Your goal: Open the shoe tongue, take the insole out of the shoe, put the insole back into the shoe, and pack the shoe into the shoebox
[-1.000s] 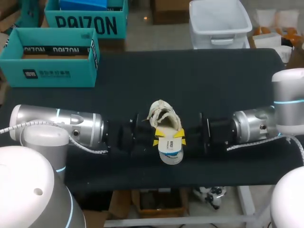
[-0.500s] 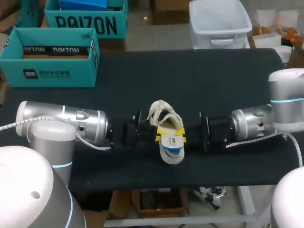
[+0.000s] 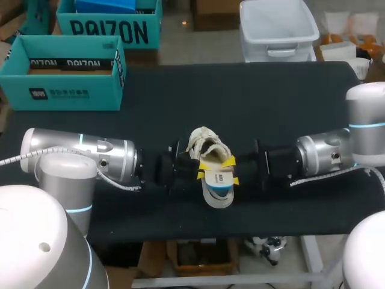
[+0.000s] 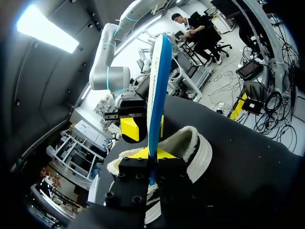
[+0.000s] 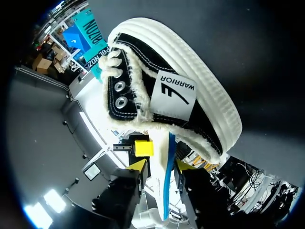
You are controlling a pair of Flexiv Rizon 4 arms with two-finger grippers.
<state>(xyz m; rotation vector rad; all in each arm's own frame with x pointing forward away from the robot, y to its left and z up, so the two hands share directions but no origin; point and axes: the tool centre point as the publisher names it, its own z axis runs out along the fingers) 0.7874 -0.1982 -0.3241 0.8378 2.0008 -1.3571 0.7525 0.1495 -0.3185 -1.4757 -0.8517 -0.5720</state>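
**Insole half out of the shoe, left gripper holding it**

The shoebox [image 3: 78,93], an open teal cardboard carton with stiff, straight walls, sits at the far left corner of the black cloth-covered table [image 3: 271,102], well apart from the work. It plays no part yet.

The left gripper [image 3: 203,171] comes in low from the left and is closed narrowly on the insole [image 3: 218,186]. In its wrist view the insole stands edge-on between its fingers, which touch it from both sides.

The shoe [image 3: 204,144] lies at the table's middle, between the two grippers, with its toe pointing away from the robot. It is a low-cut shoe with black canvas sides, metal eyelets, a thick white fleecy lining curling over the collar and a ribbed white rubber sole. The insole is thin and flat, white on its face and blue along its edge and heel. Its heel end sticks out of the shoe's mouth toward the robot.

The right gripper [image 3: 231,171] is at the insole's other side. Its fingers stand a little apart, straddling the edge without a clear pinch.

The step is probably the insole's passage through the collar, though whether outward or back in cannot be told. Either way the next move calls for sliding it lengthwise. The insole will probably bend and the fleece will probably drag on it, so the shoe needs steadying.
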